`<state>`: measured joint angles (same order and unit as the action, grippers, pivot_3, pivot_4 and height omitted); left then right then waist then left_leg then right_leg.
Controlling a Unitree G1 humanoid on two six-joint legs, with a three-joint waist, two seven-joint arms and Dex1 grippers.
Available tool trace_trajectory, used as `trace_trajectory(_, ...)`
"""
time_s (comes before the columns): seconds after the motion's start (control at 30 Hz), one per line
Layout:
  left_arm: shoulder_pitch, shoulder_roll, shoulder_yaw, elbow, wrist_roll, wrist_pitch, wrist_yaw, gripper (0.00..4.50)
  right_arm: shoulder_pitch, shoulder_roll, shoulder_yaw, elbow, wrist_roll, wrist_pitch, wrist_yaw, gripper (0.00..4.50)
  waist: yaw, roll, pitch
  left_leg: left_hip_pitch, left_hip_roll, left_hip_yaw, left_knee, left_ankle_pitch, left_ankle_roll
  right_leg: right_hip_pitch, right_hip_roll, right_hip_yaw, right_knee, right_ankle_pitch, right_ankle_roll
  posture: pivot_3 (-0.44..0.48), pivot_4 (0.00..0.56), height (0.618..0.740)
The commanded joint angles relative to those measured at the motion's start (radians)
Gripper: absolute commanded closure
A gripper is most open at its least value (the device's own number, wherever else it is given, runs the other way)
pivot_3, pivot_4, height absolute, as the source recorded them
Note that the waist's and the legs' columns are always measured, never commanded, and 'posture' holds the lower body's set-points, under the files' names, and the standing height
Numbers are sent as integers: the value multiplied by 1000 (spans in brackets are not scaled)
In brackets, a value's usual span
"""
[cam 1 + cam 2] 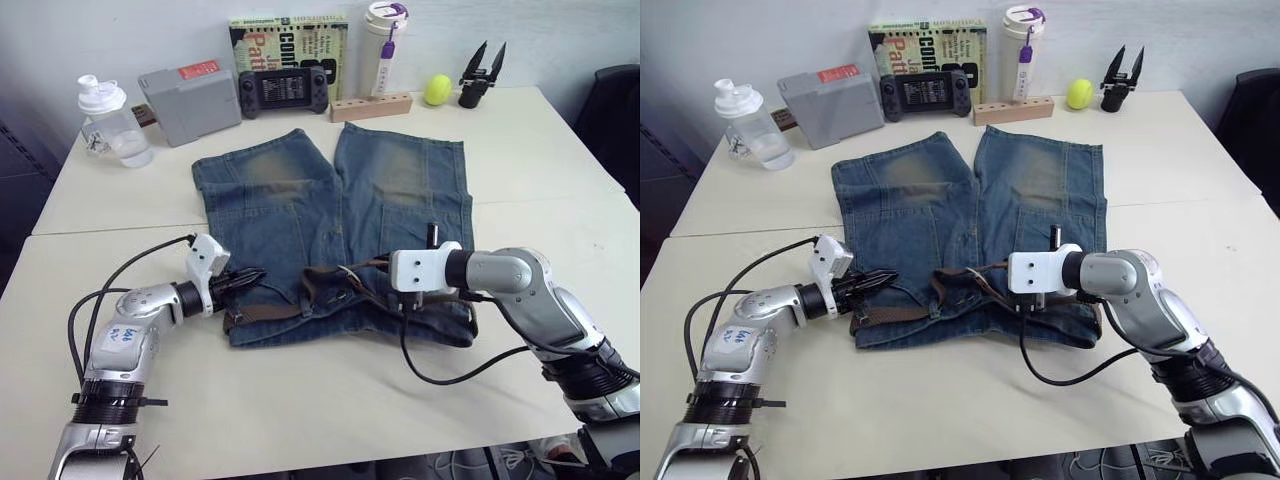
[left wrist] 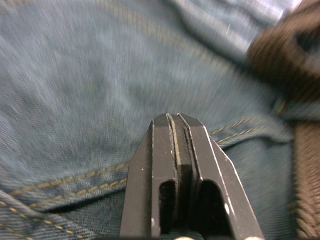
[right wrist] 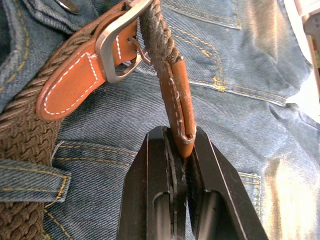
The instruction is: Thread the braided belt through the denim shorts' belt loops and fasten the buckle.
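The denim shorts (image 1: 330,200) lie flat on the table, waistband towards me. The brown braided belt (image 1: 270,312) runs along the waistband and under a belt loop (image 3: 30,180). Its silver buckle (image 3: 112,45) sits on a tan leather tab near the fly. The belt's leather tip (image 3: 177,100) passes through the buckle frame. My right gripper (image 3: 180,135) is shut on that tip, just right of the fly (image 1: 365,270). My left gripper (image 2: 176,120) is shut over the denim at the waistband's left end (image 1: 252,278), with woven belt (image 2: 305,175) beside it and nothing seen between its fingers.
Along the table's far edge stand a water bottle (image 1: 110,120), a grey box (image 1: 188,100), a game controller (image 1: 283,90), a book (image 1: 290,40), a wooden block (image 1: 370,106), a tumbler (image 1: 385,45), a yellow ball (image 1: 437,90) and a black two-pronged tool (image 1: 482,72).
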<state>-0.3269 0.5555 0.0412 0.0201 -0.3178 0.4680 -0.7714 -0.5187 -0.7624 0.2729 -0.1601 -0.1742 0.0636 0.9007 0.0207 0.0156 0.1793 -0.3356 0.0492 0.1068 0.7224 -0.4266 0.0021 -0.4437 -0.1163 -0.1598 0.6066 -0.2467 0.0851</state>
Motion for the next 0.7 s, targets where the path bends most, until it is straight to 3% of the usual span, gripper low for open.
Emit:
trace_trajectory(0.03,11,35,-59,27,65,-31,-23,4471,22,-13,-118,-36,56,-15,-34,4500,0,0,0,0,0,0,0,0,0,0,0,0,0,0,0,0,150,720)
trace_trajectory(0.37,43,32,-83,63,84,-106,-34,4471,39,-94,-420,142,190,-42,-94,4500,2,1,0,1,0,1,0,0,0,0,0,1,1,0,0,0,150,720)
trace_trajectory(0.53,42,27,-75,75,84,-133,-29,4471,48,-59,-389,72,251,-74,-52,4500,-1,1,-1,2,0,2,0,0,0,0,0,2,1,0,0,0,150,720)
trace_trajectory(0.7,22,29,-34,46,64,-176,-21,4471,75,-35,-266,-30,207,-105,-12,4500,1,1,-1,1,0,1,0,0,0,0,0,1,1,0,0,0,150,720)
